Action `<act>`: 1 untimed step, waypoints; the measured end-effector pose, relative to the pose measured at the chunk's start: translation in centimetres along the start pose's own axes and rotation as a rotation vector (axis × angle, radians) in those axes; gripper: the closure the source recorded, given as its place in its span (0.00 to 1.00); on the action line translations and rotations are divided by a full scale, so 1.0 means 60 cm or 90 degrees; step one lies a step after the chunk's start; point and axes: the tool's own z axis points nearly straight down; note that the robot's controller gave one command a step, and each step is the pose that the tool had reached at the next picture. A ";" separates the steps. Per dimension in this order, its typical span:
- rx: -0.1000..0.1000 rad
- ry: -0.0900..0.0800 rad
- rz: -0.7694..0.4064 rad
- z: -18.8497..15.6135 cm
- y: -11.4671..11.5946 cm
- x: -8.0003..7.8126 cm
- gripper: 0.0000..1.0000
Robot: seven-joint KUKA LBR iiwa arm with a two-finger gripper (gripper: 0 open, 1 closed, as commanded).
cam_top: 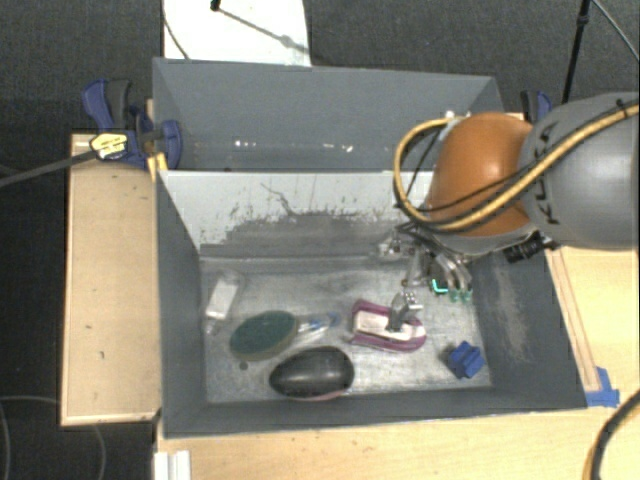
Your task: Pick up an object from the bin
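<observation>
My gripper (404,315) hangs low in the bin's right half, right over a purple and white flat object (385,330) on the floor. Its fingertips reach down to that object's right part, touching or almost touching it. Whether the object sits between the fingers I cannot tell. A small blue block (463,360) lies to the right, near the front right corner. A dark oval stone-like object (313,372) rests at the front, left of the gripper.
A dark green round brush (263,333) with a clear blue handle lies left of centre. A small pale packet (220,299) sits by the left wall. The arm with its orange cover and yellow cables overhangs the bin's right side.
</observation>
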 end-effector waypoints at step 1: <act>0.000 -0.008 -0.169 0.098 0.008 0.057 0.00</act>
